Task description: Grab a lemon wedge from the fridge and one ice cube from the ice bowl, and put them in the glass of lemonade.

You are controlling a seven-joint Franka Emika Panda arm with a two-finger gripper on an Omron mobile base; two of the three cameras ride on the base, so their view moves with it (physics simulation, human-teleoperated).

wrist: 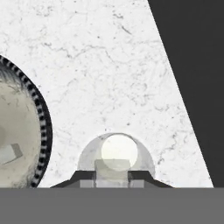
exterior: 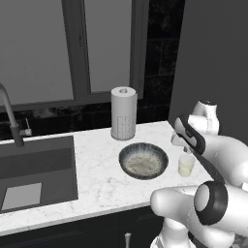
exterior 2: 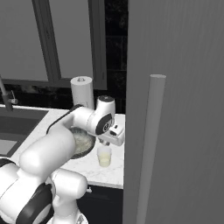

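My gripper point(exterior: 187, 148) hangs just above the glass of lemonade point(exterior: 186, 165), which stands on the marble counter close to its right end. In the hand view a pale ice cube point(wrist: 112, 170) sits between the two dark fingertips point(wrist: 83, 177), straight over the mouth of the glass point(wrist: 118, 151); the gripper is shut on it. To the left lies the ice bowl point(exterior: 143, 160), dark-rimmed with a speckled pale inside, and another ice cube point(wrist: 11, 153) rests in it. The grey fridge point(exterior 2: 188, 109) with its long bar handle point(exterior 2: 151, 144) rises right of the counter. The lemon wedge is out of view.
A tall white dotted cylinder point(exterior: 123, 114) stands behind the bowl by the window. A dark sink point(exterior: 36, 169) with a curved tap point(exterior: 9, 116) takes up the counter's left part. The counter point(wrist: 100, 65) ends at the fridge side point(wrist: 192, 65), right beside the glass.
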